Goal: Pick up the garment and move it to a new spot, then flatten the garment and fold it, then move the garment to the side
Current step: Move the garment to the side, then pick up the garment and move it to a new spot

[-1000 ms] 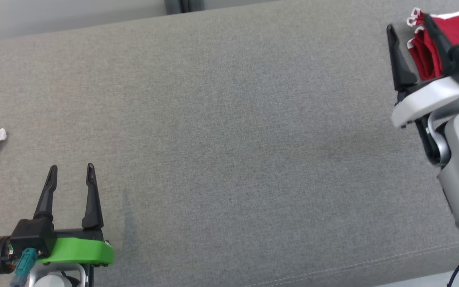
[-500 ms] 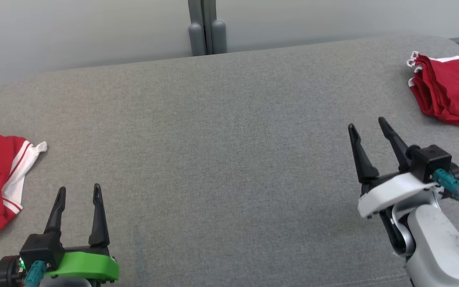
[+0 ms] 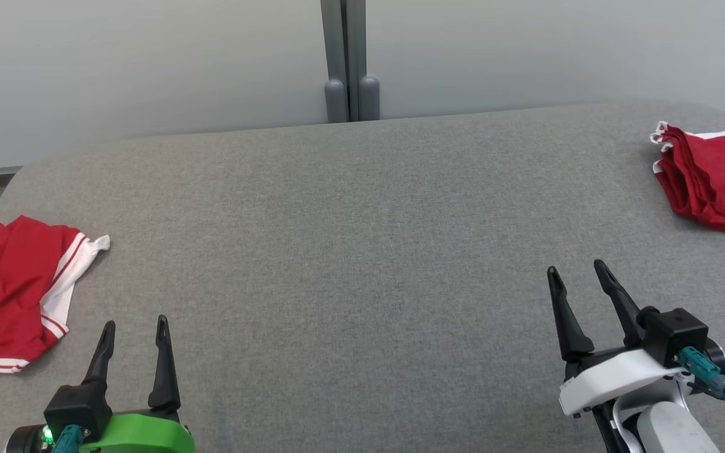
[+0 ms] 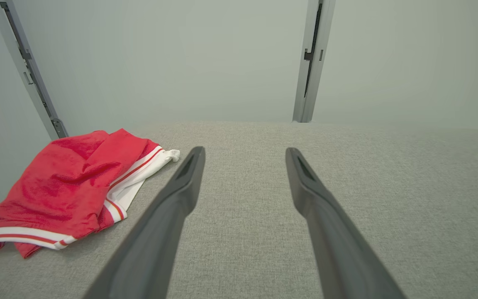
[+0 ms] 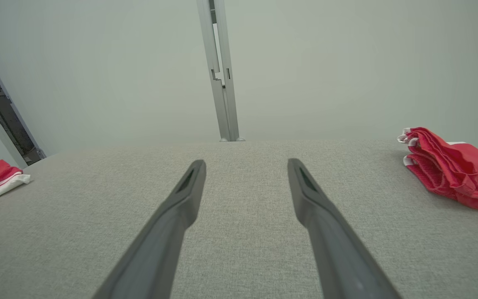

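Note:
A loosely rumpled red garment (image 3: pixel 7 296) with white striped trim lies at the left edge of the grey padded surface (image 3: pixel 362 251); in the left wrist view the same garment (image 4: pixel 69 191) sits left of my fingers. A second red garment (image 3: pixel 712 179), folded into a stack, rests at the far right edge, and this folded garment (image 5: pixel 454 170) lies right of the fingers in the right wrist view. My left gripper (image 3: pixel 136 322) (image 4: pixel 245 150) is open and empty at the lower left. My right gripper (image 3: pixel 575 267) (image 5: pixel 246 162) is open and empty at the lower right, well short of the folded garment.
A pale wall with a grey vertical post (image 3: pixel 347 63) stands behind the surface. The surface's corners are rounded, and its left edge runs just beyond the rumpled garment. A wide stretch of bare grey fabric separates the two grippers.
The head camera has tilted up, shifting the whole picture down. My right gripper, earlier up at the folded red garment, has drawn back toward me. Both grippers stayed open.

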Motion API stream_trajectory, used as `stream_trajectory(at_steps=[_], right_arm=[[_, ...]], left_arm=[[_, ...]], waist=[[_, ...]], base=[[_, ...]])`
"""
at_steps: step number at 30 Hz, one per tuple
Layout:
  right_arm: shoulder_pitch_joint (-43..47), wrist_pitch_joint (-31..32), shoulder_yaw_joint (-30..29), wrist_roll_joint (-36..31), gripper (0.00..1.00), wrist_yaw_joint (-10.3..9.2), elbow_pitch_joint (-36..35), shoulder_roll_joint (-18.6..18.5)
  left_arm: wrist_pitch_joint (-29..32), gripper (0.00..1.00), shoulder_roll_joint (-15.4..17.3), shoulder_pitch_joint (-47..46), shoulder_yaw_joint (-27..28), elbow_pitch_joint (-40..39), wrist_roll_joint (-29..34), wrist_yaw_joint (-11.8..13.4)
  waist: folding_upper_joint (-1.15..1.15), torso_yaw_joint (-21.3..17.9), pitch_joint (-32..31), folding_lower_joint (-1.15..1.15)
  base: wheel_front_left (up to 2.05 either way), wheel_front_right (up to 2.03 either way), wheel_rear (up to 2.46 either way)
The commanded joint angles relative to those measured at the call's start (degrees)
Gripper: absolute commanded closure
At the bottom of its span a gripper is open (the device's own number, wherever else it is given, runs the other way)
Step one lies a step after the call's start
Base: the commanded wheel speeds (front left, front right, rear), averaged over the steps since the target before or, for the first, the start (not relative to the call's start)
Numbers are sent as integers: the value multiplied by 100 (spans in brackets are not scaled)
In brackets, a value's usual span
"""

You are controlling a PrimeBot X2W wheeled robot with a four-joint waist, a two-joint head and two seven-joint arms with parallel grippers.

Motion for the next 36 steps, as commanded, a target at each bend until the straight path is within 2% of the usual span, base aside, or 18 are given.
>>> stream_trajectory(at_steps=[1, 8, 23, 27, 36], right_arm=[[123, -16, -55, -60, 0, -8, -66, 26], [355, -17, -275, -159, 0, -7, -198, 124], [434, -17, -311, -198, 0, -7, -125, 229], [436, -17, -273, -192, 0, -7, -106, 246], [480, -17, -197, -161, 0, -7, -52, 299]], left_arm=[[-15, 0, -6, 90, 34, 20, -10, -23], [-15, 0, 16, 69, 45, 67, 35, -50], [-15, 0, 67, -27, 102, 124, 61, -59], [-16, 0, 102, -37, 133, 137, 67, -42], [-15, 0, 232, -10, 225, 187, 20, 3]], waist=[[0, 52, -45, 0], [0, 87, -51, 0], [0, 147, -64, 0], [0, 291, -83, 0], [0, 886, -142, 0]], base=[[0, 0, 0], [0, 0, 0], [0, 0, 0], [0, 0, 0], [0, 0, 0]])
